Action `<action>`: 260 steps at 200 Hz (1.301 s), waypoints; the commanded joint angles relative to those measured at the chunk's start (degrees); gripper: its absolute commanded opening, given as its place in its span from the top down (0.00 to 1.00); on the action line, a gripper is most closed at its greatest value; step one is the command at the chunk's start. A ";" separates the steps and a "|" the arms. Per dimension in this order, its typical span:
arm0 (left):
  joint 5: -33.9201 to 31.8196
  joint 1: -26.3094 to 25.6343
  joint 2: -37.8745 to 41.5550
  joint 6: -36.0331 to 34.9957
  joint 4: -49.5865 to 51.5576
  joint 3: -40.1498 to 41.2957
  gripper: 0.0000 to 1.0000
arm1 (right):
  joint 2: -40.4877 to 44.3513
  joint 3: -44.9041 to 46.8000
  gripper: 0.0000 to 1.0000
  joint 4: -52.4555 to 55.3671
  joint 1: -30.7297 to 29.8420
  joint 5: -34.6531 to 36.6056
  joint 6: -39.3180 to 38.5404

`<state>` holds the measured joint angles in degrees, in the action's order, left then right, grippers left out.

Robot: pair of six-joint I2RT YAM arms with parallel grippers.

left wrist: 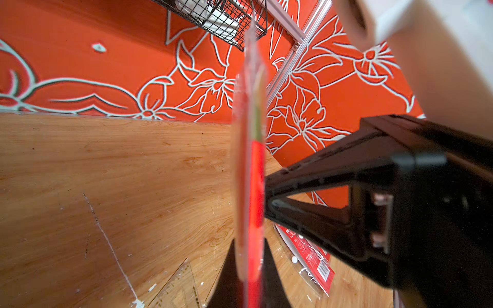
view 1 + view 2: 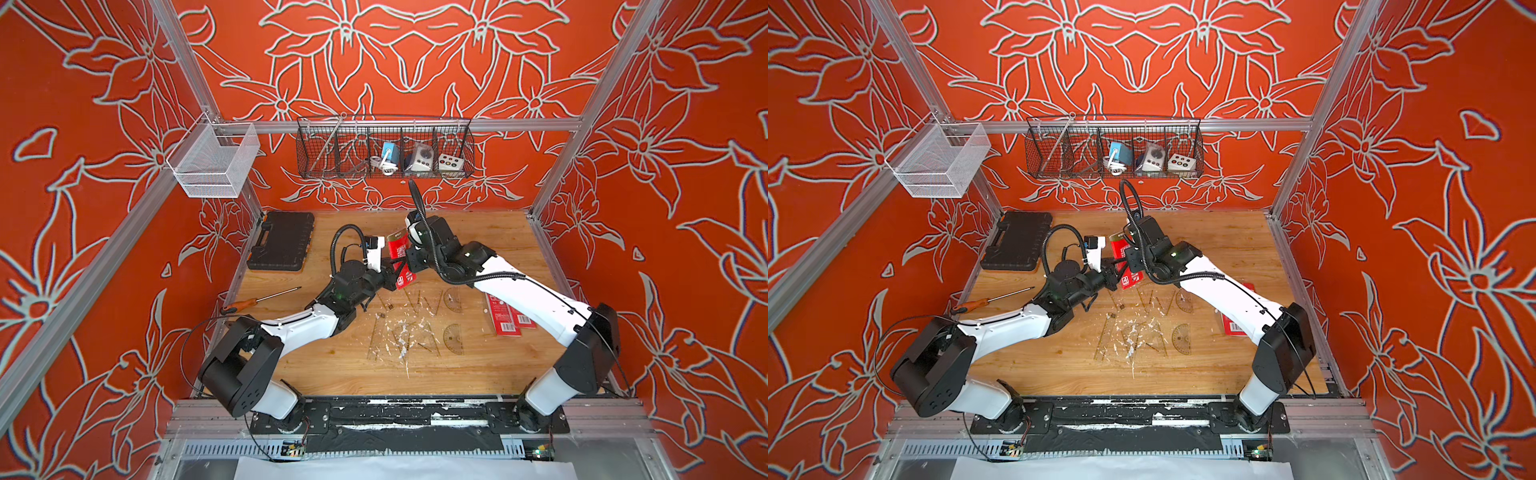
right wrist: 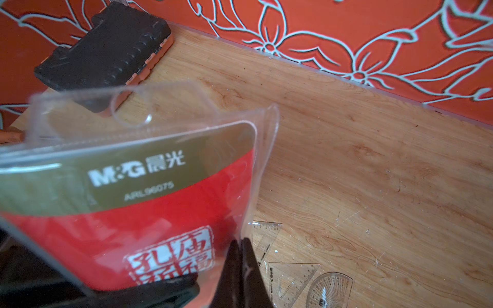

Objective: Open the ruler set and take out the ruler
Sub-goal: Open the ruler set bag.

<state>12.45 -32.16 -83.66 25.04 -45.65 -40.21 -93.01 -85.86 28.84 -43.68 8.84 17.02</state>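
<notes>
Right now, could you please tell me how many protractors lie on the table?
2: a far protractor mid-table, and a near protractor just in front of it. More may be hidden.

Arms converge; left gripper [image 1: 249, 272] and right gripper [image 3: 240, 256] both pinched shut.

Stereo overhead; wrist views near ruler set [image 3: 133, 213]

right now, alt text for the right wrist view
A ruler set in a clear pouch fills the foreground, the right gripper shut on its edge. The wooden table behind holds set squares, a protractor and a black case.
</notes>
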 commanded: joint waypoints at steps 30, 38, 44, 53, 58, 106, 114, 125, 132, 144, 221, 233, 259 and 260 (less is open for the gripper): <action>2.08 -1.15 4.45 -1.59 -6.26 0.77 1.00 | 1.15 2.65 1.00 2.92 2.90 11.90 -2.24; 1.92 -1.06 4.44 -1.57 -6.13 0.89 1.00 | 1.45 3.00 1.00 3.14 3.17 12.48 -2.45; 1.88 -1.06 4.47 -1.54 -5.96 0.85 1.00 | 1.60 3.28 1.00 3.15 3.48 12.68 -2.73; 1.79 -0.99 4.37 -1.46 -5.78 0.84 1.00 | 1.98 3.76 1.00 3.10 3.81 12.94 -2.93; 1.79 -0.98 4.31 -1.36 -5.76 0.87 1.00 | 2.23 4.07 1.00 3.07 4.01 13.03 -3.10; 2.12 -0.67 3.90 -0.85 -5.50 0.92 1.00 | 4.39 6.49 1.00 1.70 5.85 13.17 -5.60; 2.14 -0.60 3.94 -0.75 -5.50 0.97 1.00 | 4.74 6.95 1.00 1.21 6.06 13.04 -6.24; 2.38 -0.45 3.86 -0.69 -5.50 0.91 1.00 | 5.19 7.29 1.00 0.90 6.39 12.66 -6.89; 2.56 -0.36 3.83 -0.64 -5.45 0.83 1.00 | 5.42 7.59 1.00 0.49 6.49 12.58 -7.61; 2.79 -0.18 3.85 -0.52 -5.48 0.68 1.00 | 5.72 7.95 1.00 0.28 6.80 12.40 -8.28; 4.12 0.21 2.18 -0.53 -4.09 -0.75 1.00 | 9.79 9.75 0.72 -0.38 7.60 2.97 -10.59; 4.16 0.31 2.01 -0.58 -4.13 -0.75 1.00 | 10.75 9.91 0.63 0.31 7.69 0.10 -10.87; 4.55 0.34 1.64 -0.34 -4.18 -0.97 1.00 | 13.03 11.29 0.53 0.67 7.69 -6.53 -11.54; 4.58 0.34 1.65 -0.34 -4.18 -0.99 1.00 | 13.16 11.35 0.53 0.63 7.71 -6.81 -11.60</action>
<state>16.16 -32.01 -82.61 24.69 -47.22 -39.68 -83.09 -76.03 28.25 -35.38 8.58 6.59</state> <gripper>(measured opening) 0.092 0.451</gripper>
